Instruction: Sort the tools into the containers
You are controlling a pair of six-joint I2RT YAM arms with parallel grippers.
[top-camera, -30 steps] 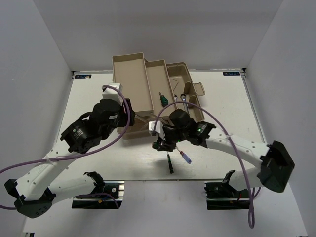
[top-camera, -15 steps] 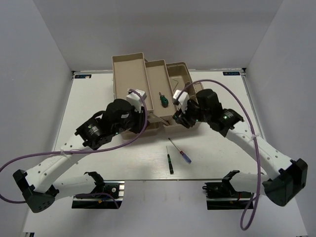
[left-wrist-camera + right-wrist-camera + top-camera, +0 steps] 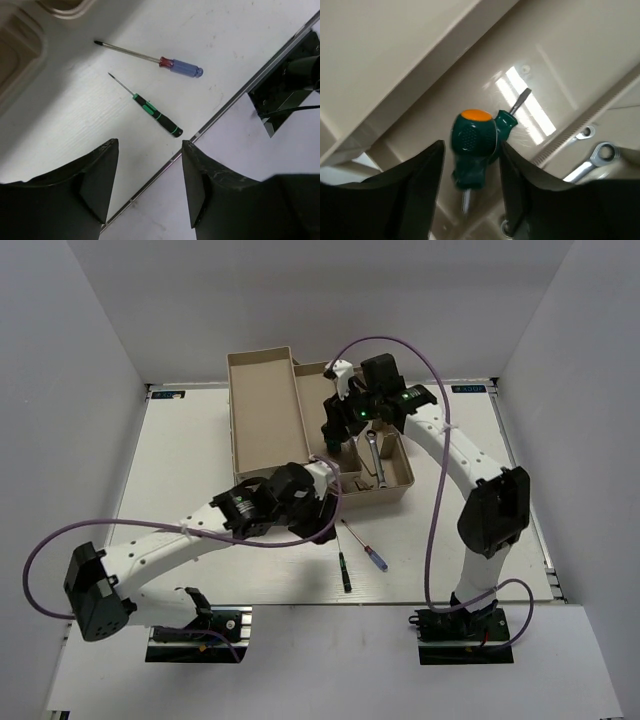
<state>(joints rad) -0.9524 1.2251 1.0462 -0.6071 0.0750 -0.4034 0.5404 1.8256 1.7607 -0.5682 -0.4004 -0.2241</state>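
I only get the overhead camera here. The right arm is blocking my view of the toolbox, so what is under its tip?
Observer: A stubby green screwdriver with an orange end cap. It is between the right arm's jaws, which stand wide apart.
Operator: Is it alone in there?
Observer: No. A second green screwdriver shows just behind it, its flat blade pointing across the beige toolbox tray.
Operator: And the left arm's jaws?
Observer: Open, with nothing between them, over the white table.
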